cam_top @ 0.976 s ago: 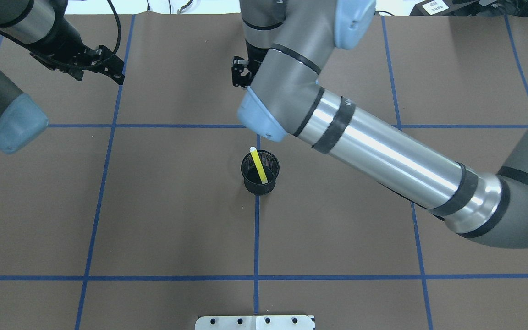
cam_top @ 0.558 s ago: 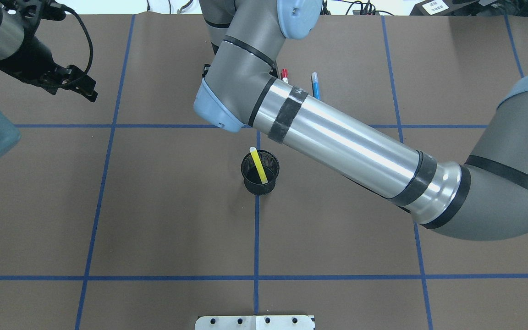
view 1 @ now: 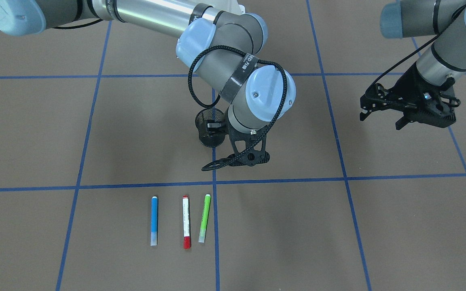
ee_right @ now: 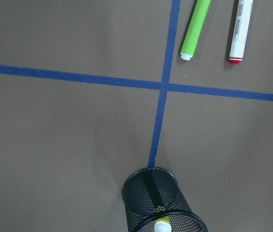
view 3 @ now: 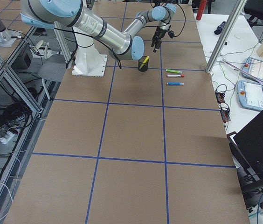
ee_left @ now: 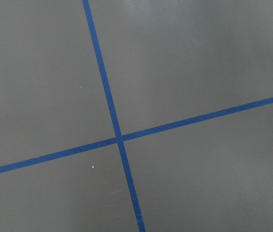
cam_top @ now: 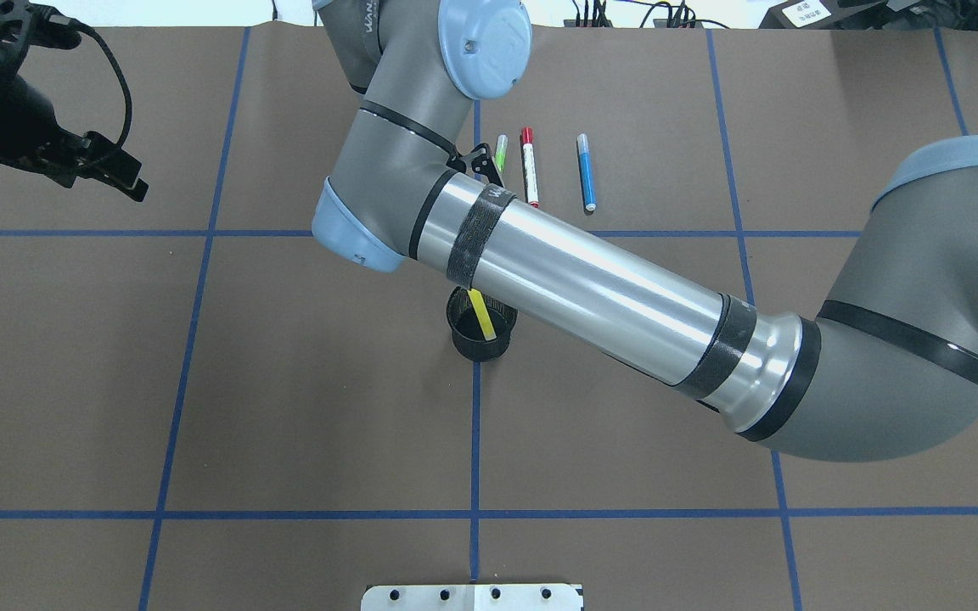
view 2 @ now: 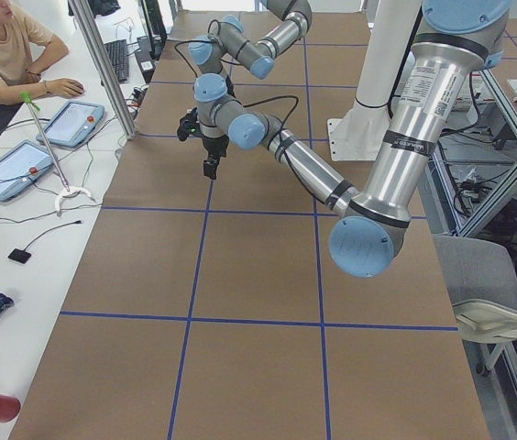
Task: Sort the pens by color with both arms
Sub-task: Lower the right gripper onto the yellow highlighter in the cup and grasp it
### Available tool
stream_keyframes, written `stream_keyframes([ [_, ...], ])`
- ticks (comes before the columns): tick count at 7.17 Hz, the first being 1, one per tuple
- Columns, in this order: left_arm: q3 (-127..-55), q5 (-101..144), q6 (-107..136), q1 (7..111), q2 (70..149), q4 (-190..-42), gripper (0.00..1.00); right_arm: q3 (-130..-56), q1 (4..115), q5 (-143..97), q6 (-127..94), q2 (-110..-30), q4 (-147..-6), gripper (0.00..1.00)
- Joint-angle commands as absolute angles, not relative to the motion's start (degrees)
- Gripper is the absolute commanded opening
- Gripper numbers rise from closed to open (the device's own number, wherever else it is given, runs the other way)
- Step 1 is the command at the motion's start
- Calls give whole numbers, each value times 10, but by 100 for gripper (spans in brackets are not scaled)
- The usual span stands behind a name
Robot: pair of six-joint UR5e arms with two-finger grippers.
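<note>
"Reaching for the yellow pen next, is that how you read it?" asks the first.

"That is my guess; the right gripper hangs above the table between the black mesh cup and the pens, nearest the green one; it carries nothing I can see, though I cannot tell from this edge-on look whether its jaws are parted or closed."

"And the rest?"

"The yellow pen leans inside the cup; the green pen, the red-capped pen and the blue pen lie side by side, not touching, across the tape line from the cup; the left gripper hovers well off to its own side, fingers spread, empty."

"So how should the pick go?"

"Come down over the cup, jaws set across the yellow pen; the cup's rim lies just beside, so the fingers must close on the pen without nudging it; the right forearm passes over the cup, so keep it high lest the cup tip."
</note>
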State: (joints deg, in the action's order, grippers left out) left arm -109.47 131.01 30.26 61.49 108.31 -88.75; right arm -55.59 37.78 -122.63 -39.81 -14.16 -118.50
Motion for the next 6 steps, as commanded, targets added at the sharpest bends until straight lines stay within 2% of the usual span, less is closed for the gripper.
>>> stream_keyframes([
  [1, -1100, 1310, 303, 615, 1082, -887, 99, -555, 365, -1219, -374, -147, -1202, 98],
  [2, -1103, 1310, 305, 615, 1082, -887, 99, -558, 366, -1218, -368, -146, -1201, 94],
  [4, -1104, 1310, 308, 614, 1083, -887, 99, -558, 365, -1209, -365, -156, -1197, 60],
  [6, -1107, 1310, 309, 614, 1083, -887, 99, -557, 366, -1204, -346, -165, -1167, 59],
])
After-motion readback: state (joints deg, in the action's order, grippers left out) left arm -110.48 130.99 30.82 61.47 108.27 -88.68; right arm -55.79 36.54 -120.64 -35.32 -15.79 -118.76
